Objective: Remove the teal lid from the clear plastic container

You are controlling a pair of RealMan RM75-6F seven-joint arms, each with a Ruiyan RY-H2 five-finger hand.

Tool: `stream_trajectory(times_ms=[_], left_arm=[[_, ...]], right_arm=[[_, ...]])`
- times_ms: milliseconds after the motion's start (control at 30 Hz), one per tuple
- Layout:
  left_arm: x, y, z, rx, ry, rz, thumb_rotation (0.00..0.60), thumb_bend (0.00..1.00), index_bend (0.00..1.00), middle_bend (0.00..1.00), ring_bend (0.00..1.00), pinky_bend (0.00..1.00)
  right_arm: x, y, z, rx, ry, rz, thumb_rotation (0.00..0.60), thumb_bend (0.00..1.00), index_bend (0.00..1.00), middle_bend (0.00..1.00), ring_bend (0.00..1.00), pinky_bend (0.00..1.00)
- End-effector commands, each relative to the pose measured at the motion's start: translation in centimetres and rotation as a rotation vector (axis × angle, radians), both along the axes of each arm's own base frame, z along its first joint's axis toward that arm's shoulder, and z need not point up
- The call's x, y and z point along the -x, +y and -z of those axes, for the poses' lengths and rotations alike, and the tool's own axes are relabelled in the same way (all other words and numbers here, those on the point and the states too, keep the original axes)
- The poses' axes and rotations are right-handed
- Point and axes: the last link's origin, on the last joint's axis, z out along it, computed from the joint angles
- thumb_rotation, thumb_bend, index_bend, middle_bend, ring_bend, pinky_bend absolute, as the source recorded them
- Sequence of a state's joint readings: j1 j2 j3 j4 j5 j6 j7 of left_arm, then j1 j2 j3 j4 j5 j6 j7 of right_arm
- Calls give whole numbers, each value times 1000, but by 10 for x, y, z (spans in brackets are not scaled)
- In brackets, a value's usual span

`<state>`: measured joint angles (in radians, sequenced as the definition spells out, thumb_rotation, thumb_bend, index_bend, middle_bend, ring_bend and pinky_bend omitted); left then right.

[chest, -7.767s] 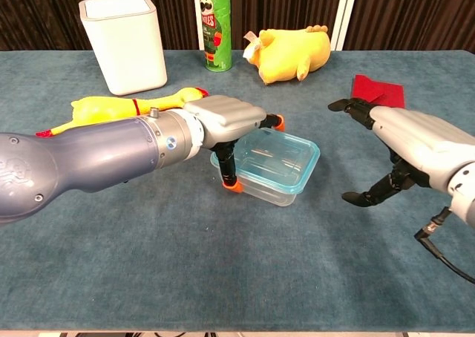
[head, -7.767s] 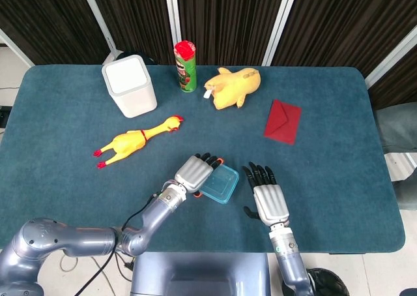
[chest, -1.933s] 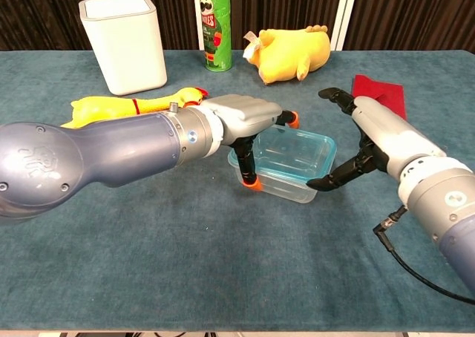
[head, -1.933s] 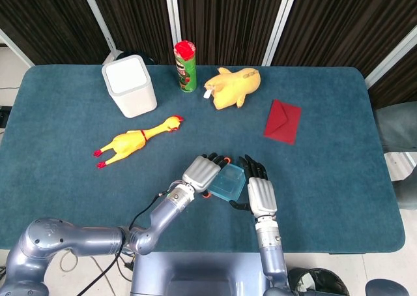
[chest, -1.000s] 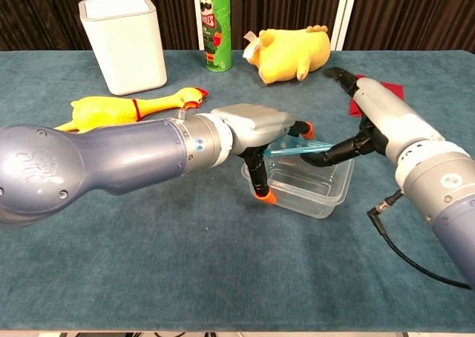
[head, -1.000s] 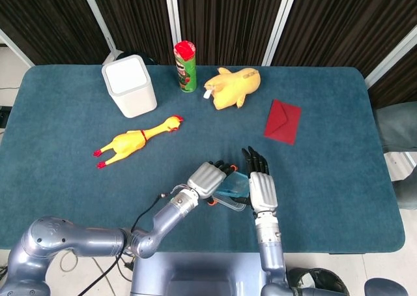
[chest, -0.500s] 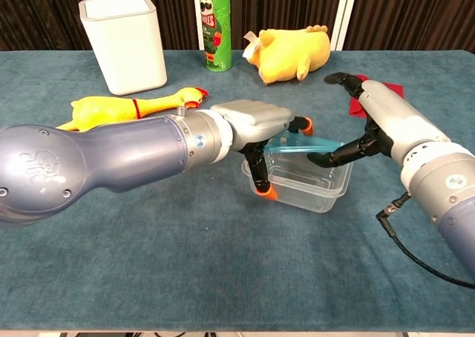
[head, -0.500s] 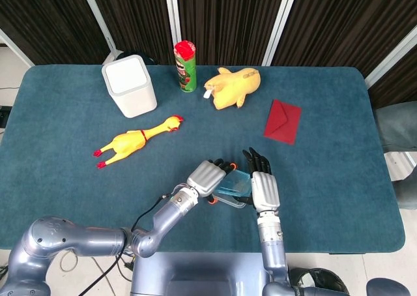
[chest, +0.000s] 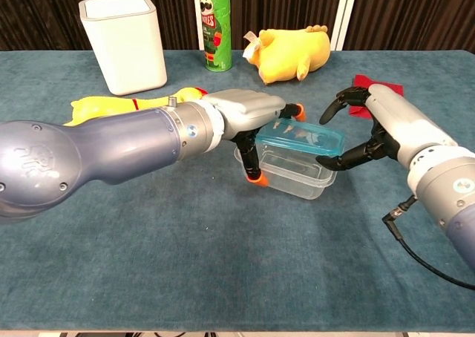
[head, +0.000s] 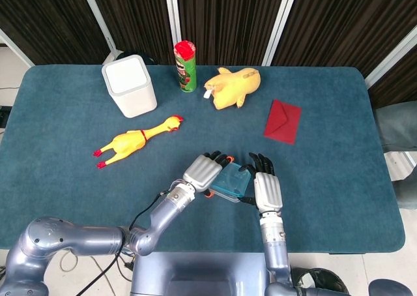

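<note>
Head view: clear plastic container [head: 225, 190] between left hand [head: 203, 172] and right hand [head: 266, 189], teal lid [head: 232, 178] on top, grips hard to make out. Chest view: left hand [chest: 245, 114] clamped around container [chest: 288, 172] left side; right hand [chest: 378, 129] holding lid [chest: 300, 137] right edge, lid lifted and tilted above rim. Lift-off step under way, judged; next, raise lid clear rightward while bracing container.

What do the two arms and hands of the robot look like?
Both arms are glossy blue-grey metal. The left hand and right hand have silver ribbed backs and black fingers. The left ones have orange tips. A thin black cable hangs from the right wrist.
</note>
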<state>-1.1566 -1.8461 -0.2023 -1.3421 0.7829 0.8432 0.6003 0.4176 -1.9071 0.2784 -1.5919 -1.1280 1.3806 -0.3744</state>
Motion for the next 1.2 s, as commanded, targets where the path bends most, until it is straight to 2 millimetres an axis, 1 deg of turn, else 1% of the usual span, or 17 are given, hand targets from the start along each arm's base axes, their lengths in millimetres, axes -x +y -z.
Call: stream_trajectory(times_ms=[33,200,367,633,833,1000,1100,1200], left_arm=[[1,0,0,8,7,-5,600,140,98,101,52,226],[3,-1,-1,20,17,-9,600,96,80,77,37,219],[3,0,-4,17,16,-14,600,53,66,53,34,213],[2,0,-8,11,0,-20,600,52,56,40,34,211],[1,0,-11,12,-6,-19,600,52,56,40,34,211],[2,-2,-11,16,-6,-20,600,52,56,40,34,211],[1,-3,-12,16,-12,-19,600,52,56,40,34,211],[-1,-3,-15,11,-29,-17,600,52,56,40,34,211]], right_arm=[[0,0,0,1,-2,-2,600,303,403,144,0,0],[-1,1,0,0,-5,-5,600,327,419,144,0,0],[-1,1,0,0,-2,-3,600,412,452,149,0,0],[-2,3,-2,0,0,2,600,500,513,154,0,0],[-3,4,-2,-6,0,-2,600,610,534,158,0,0],[-2,5,-1,-12,2,-3,600,639,548,159,0,0],[-1,6,-1,-10,6,-7,600,640,553,159,0,0],[-1,6,-2,-5,4,-12,600,641,580,161,0,0]])
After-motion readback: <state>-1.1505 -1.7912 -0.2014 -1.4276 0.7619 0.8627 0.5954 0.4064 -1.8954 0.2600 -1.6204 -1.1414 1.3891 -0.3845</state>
